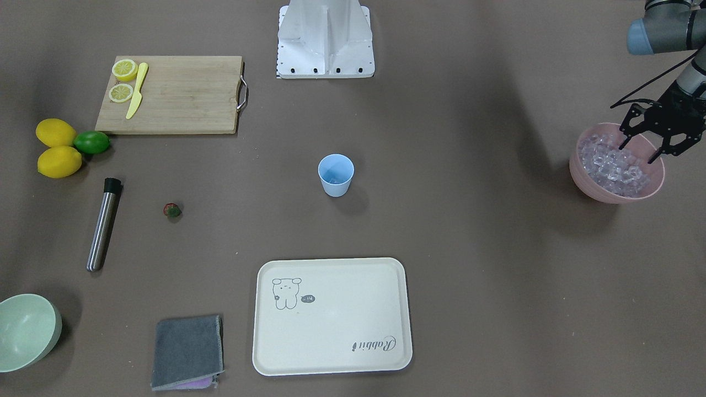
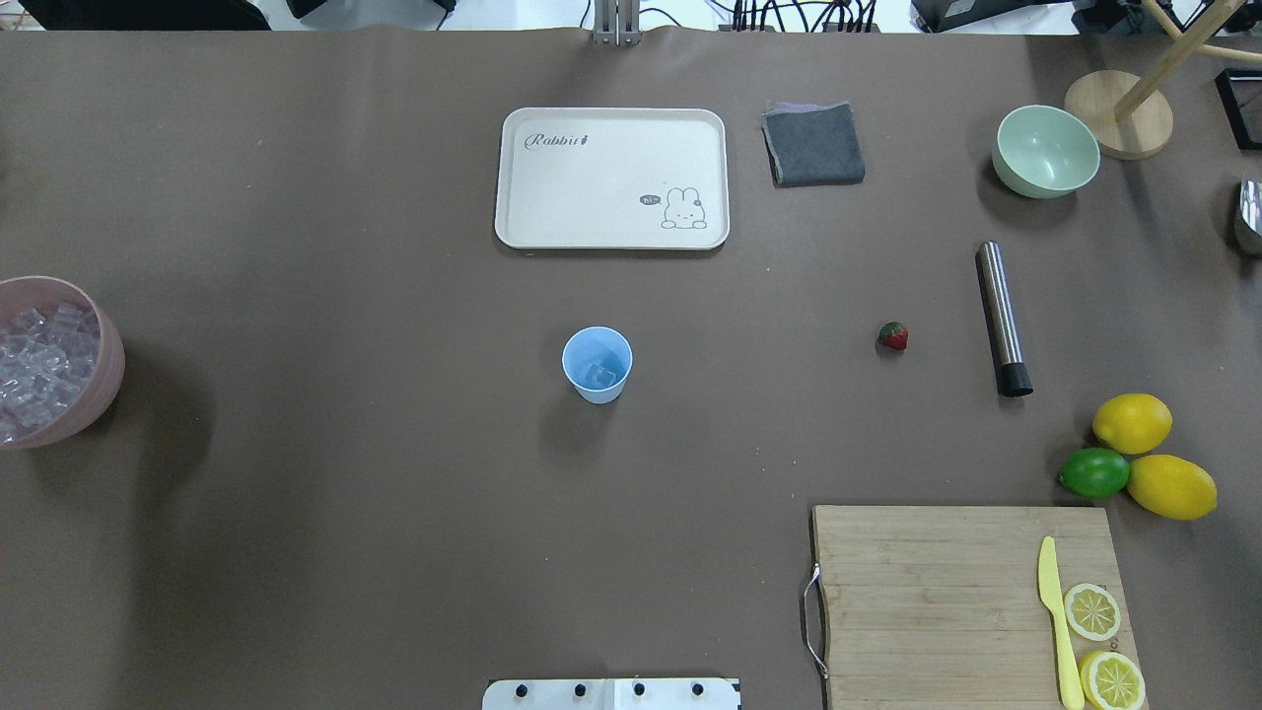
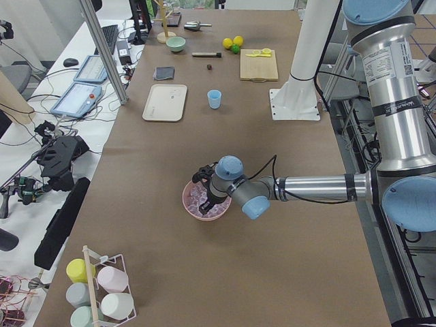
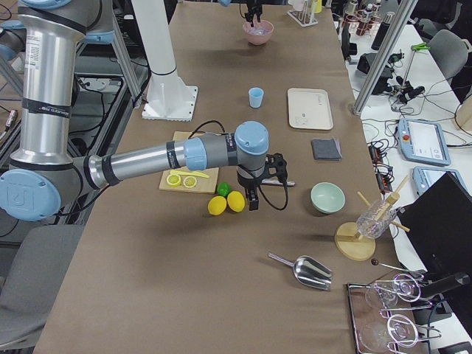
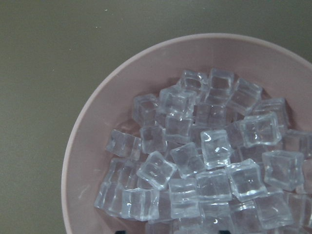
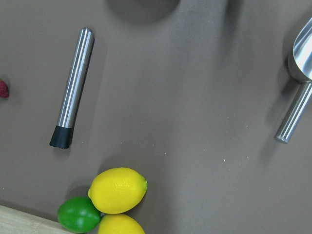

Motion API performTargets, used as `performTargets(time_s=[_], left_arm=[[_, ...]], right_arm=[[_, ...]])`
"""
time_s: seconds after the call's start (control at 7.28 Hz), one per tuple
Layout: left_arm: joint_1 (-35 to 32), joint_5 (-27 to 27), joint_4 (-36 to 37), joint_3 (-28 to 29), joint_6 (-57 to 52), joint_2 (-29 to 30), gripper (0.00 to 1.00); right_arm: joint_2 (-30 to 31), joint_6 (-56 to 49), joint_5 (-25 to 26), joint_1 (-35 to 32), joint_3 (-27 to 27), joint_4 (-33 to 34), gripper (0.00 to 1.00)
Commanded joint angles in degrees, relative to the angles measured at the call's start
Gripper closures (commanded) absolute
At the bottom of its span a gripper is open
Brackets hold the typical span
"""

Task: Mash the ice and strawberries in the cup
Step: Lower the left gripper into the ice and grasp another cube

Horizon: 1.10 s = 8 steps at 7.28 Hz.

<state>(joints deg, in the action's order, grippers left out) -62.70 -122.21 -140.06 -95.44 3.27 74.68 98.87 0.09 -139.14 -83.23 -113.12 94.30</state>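
Left pincer (image 1: 638, 152) spread open, tips just over ice (image 1: 612, 165) in pink bowl (image 1: 606, 197) | right pincer (image 4: 253, 205) beside lemons (image 4: 217, 206), open | cup (image 1: 335, 175) mid-bench (image 1: 469, 231), well apart from tray (image 1: 331, 353) edge | strawberry (image 1: 172, 210) near muddler (image 1: 102, 223).

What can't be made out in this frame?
Right claw: outside the front and overhead views.
Pink bowl: cut by the overhead view's left edge.
Ice in the cup: too small to count overhead.
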Motion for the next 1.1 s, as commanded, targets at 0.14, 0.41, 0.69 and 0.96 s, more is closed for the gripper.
performTargets(time_s=[0.14,0.41,0.69,0.96], left_arm=[[0.2,0.0,-0.1,0.8,-0.1,-0.3,0.31],[0.2,-0.2,0.0,0.8,0.2,-0.3,0.31],[0.6,-0.6,0.1,0.7,0.3,-0.2,0.33],[1.5,-0.5,0.0,0.7,0.3,-0.2,0.33]], right_arm=[[0.5,0.0,-0.8,0.0,-0.1,0.0,0.0],[0.6,0.0,-0.9,0.0,-0.1,0.0,0.0],[0.6,0.0,-0.9,0.0,-0.1,0.0,0.0],[0.6,0.0,-0.9,0.0,-0.1,0.0,0.0]])
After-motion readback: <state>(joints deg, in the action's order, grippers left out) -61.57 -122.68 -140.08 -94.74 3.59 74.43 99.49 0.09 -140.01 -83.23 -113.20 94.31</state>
